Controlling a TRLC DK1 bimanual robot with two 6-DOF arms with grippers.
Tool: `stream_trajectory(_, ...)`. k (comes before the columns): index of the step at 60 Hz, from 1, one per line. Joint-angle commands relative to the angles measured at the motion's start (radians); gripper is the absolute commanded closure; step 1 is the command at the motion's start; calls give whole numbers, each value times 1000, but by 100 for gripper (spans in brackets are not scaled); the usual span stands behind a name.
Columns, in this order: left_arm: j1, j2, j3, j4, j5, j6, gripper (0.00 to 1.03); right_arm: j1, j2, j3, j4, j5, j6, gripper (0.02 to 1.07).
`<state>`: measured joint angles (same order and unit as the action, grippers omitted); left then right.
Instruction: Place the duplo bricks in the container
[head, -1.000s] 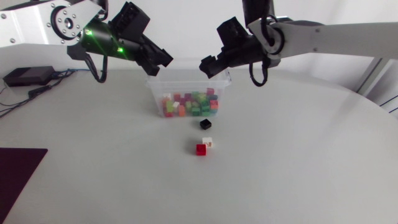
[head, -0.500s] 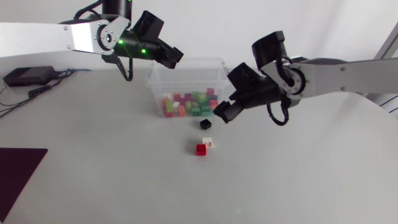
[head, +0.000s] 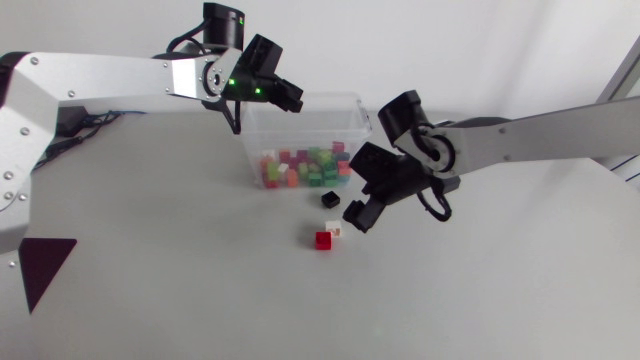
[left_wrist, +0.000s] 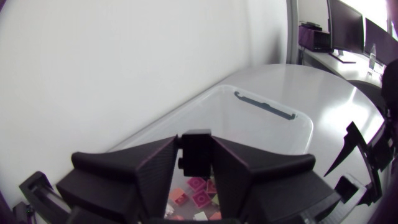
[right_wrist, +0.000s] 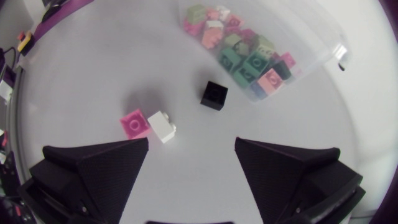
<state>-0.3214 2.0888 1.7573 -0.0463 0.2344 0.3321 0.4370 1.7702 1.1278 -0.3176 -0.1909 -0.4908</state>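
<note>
A clear container (head: 355, 112) at the back of the table holds several coloured duplo bricks. My left gripper (head: 288, 94) hovers over its back left rim, shut on a small black brick (left_wrist: 196, 158); under it lie the container (left_wrist: 267, 106) and its bricks. Three loose bricks lie in front: black (head: 329, 200), white (head: 334, 229), red (head: 323, 240). My right gripper (head: 356, 203) hangs open just right of them. In the right wrist view the gripper (right_wrist: 191, 149) has the red brick (right_wrist: 133, 123) and white brick (right_wrist: 163, 126) just ahead, with the black brick (right_wrist: 214, 94) farther, by the container (right_wrist: 323, 43).
A dark purple mat (head: 40, 262) lies at the table's left edge. Black devices and cables (head: 70, 125) sit at the back left, partly behind my left arm. Bare white tabletop (head: 200, 280) spreads in front of the loose bricks.
My right arm came down from above the container to the table beside the loose bricks. My left gripper moved right, over the container's back rim.
</note>
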Motion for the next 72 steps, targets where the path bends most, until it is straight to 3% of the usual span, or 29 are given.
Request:
stream_trajectory(1,-8,30,36,19,-24,-30,20,2,52,38,-28,-18,-100,7)
stream_trajectory(5,-13,17,25,22,-40,-28,5,2,83,70,-61,-33,-160,7)
stream_trajectory(21,1,-202,-151,-7,-38,12,5,-4,192,168,-155,-90,-310,10)
stream_trajectory(28,2,-306,-223,-136,13,104,5,-1,233,194,-182,-91,-354,13)
stream_trajectory(42,12,-452,-404,-276,89,294,6,14,282,245,-218,-93,-402,18)
stream_trajectory(61,-28,-473,-535,-461,146,510,6,37,341,314,-253,-93,-423,47)
stream_trajectory(69,-81,-444,-571,-500,144,561,6,43,373,334,-275,-93,-436,48)
stream_trajectory(72,-91,-432,-573,-501,143,562,6,46,380,337,-282,-93,-437,59)
